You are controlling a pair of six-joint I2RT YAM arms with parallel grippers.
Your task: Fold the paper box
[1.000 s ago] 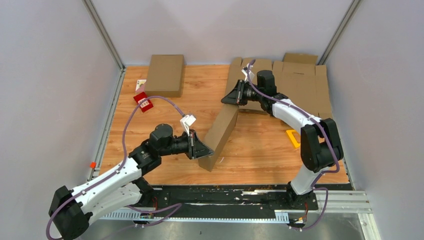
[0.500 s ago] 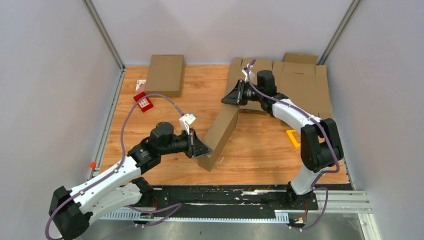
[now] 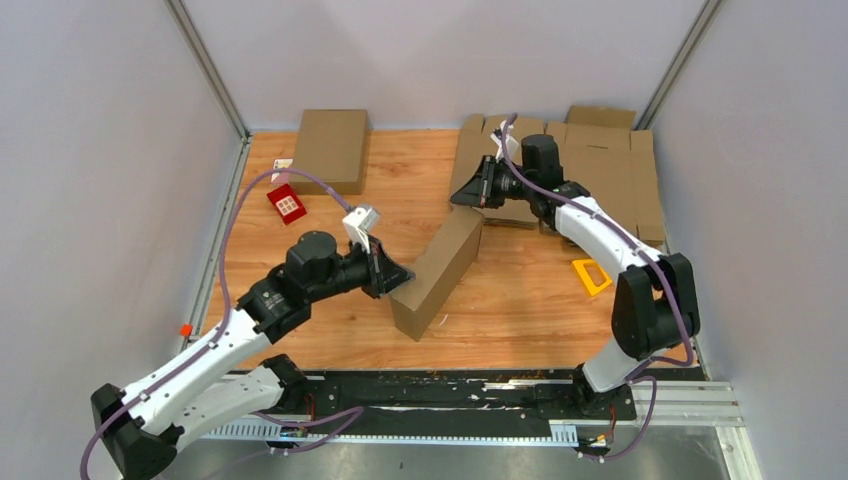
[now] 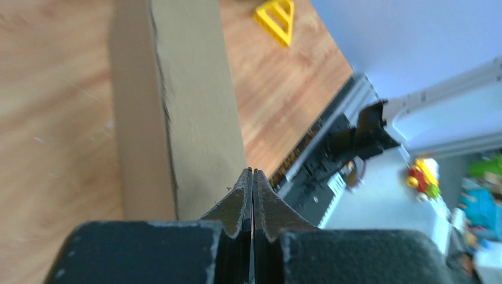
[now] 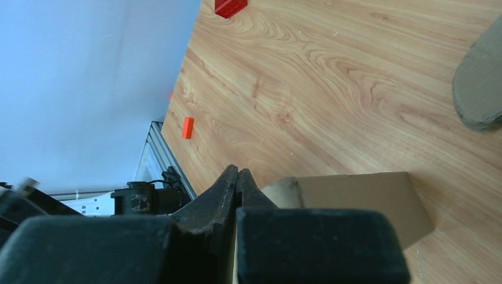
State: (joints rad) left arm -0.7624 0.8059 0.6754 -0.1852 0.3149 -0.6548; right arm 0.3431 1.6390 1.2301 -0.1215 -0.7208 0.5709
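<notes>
Paper box [image 3: 437, 272] comes first in the overhead view. It is already closed into a long brown block and lies diagonally mid-table [image 3: 520, 300]. The left gripper [image 3: 400, 276] is lifting away from its near end, while the right gripper [image 3: 460, 198] hangs just off its far end. Both sets of jaws are pressed together and hold nothing.

In the left wrist view, the closed fingertips [image 4: 260, 195] point along the box's top edge. Whether they press on the cardboard I cannot tell.

From the right wrist, the paper box's end face [image 5: 355, 198] sits just beyond the pinched fingertips [image 5: 229, 183], apparently apart from them.

The step in hand looks like lifting both arms away from the finished fold. I would judge any squaring of the box goes best with both closed tips used as blunt pushers — low on the end walls, pressing evenly toward each other. A one-sided shove would likely spin the box or let a tucked flap spring open.
</notes>
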